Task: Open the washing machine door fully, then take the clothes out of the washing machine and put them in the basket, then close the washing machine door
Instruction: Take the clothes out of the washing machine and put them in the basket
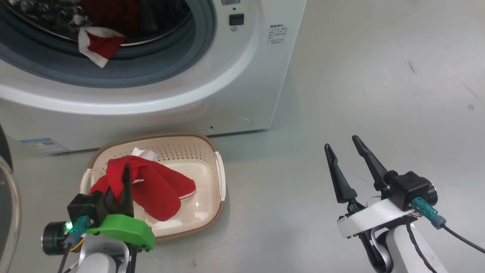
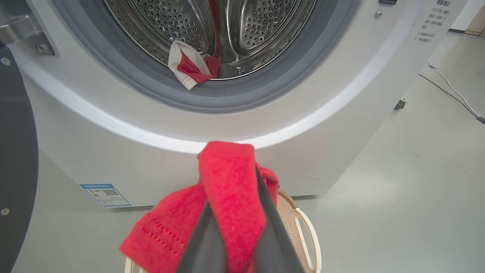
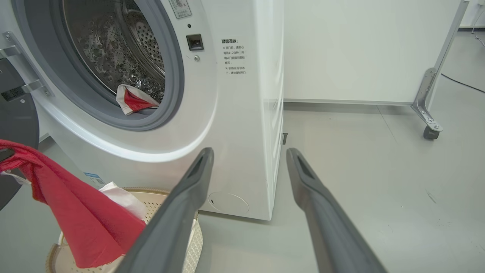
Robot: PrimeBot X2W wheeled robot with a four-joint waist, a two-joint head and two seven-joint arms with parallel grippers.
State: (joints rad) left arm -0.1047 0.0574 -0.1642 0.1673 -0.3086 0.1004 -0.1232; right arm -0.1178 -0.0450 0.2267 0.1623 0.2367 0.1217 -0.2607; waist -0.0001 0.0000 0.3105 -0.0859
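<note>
1. Head view, far left: washing machine door (image 1: 5, 197) stands open.
2. Left gripper (image 1: 125, 174) is clenched on a red garment (image 1: 163, 193); it hangs down into the basket (image 1: 221, 178) directly below.
3. A red-and-white garment (image 1: 99, 43) lies on the washing machine (image 1: 227, 94) drum lip, ahead and above; the left arm is nearer.
4. Right gripper (image 1: 342, 143) is spread and empty, well apart.

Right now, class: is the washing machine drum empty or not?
Not empty: a red-and-white garment lies at the drum mouth, draped onto the grey gasket.
</note>
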